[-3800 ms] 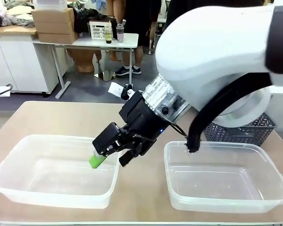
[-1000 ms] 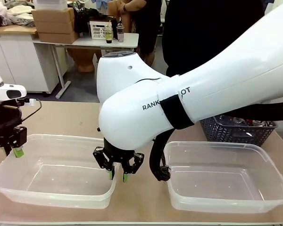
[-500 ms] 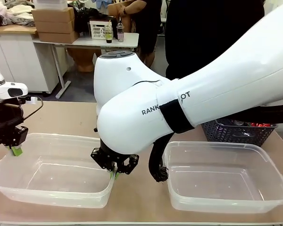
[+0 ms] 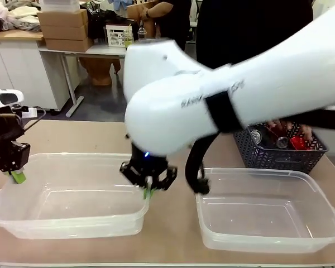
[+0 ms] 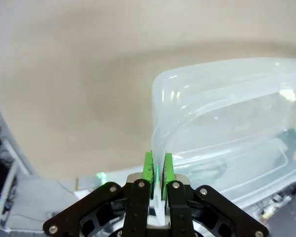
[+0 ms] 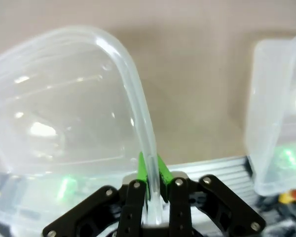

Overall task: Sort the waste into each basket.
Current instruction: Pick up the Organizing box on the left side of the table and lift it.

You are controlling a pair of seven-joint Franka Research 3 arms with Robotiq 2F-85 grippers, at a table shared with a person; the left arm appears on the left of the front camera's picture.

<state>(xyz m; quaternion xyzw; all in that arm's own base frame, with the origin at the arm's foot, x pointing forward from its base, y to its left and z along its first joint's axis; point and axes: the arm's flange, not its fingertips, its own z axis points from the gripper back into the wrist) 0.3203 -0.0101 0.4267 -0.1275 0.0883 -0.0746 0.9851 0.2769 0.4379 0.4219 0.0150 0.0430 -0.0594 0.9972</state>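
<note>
My left gripper point(image 4: 17, 176) is shut on the left rim of the left clear basket point(image 4: 72, 207). My right gripper point(image 4: 148, 191) is shut on that basket's right rim, with the right arm reaching across the middle. In the left wrist view the green pads point(image 5: 149, 170) pinch the thin plastic rim point(image 5: 160, 123). The right wrist view shows the same, with the pads point(image 6: 143, 173) pinching the rim point(image 6: 138, 113). The second clear basket point(image 4: 268, 220) stands at the right with nothing in it. Waste, among it a red can point(image 4: 297, 143), lies in the dark grey lattice basket point(image 4: 279, 159).
The dark lattice basket stands behind the right clear basket, at the table's right side. A person in black point(image 4: 251, 28) stands across the table behind it. In the right wrist view the other clear basket point(image 6: 276, 123) lies close by at the right.
The right gripper's fingers closed on the left basket's right rim. Held at both ends, the basket has shifted a little to the right. The right arm has swung right with it.
</note>
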